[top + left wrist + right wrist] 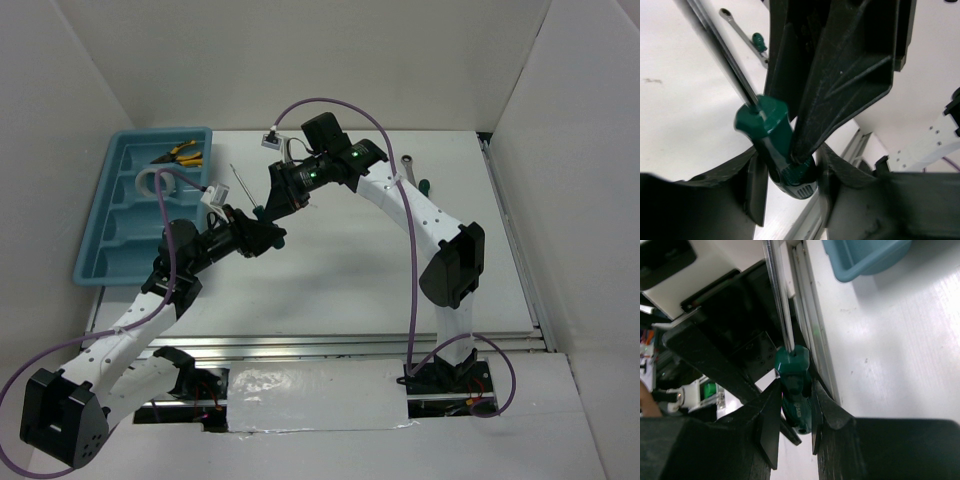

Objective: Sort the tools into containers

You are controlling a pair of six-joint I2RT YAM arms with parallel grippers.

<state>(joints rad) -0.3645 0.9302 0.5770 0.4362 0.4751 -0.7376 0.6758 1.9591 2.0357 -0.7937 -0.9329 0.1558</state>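
**Green screwdriver sits between both pincers beside the tray**

The green-handled screwdriver is outside the light blue tray, near the tray's right long side. Its silver shaft slants toward the tray's far end. The right pincer is pinching the handle, with one black finger pressed against each side. The left pincer comes at the same handle from the opposite direction. Its fingers stand on either side of the handle, partly spread. A strip of pale counter shows between one finger and the green plastic, so this pincer is not clamped on it.

Inside the tray, two yellow-orange-handled pliers lie in the compartment at the far end. A white tape ring sits in the compartment next to them.

Well apart from the tray, across the white counter and beyond the right arm, a slim silver wrench lies flat. A small green-handled item lies just beside it, too small to identify.
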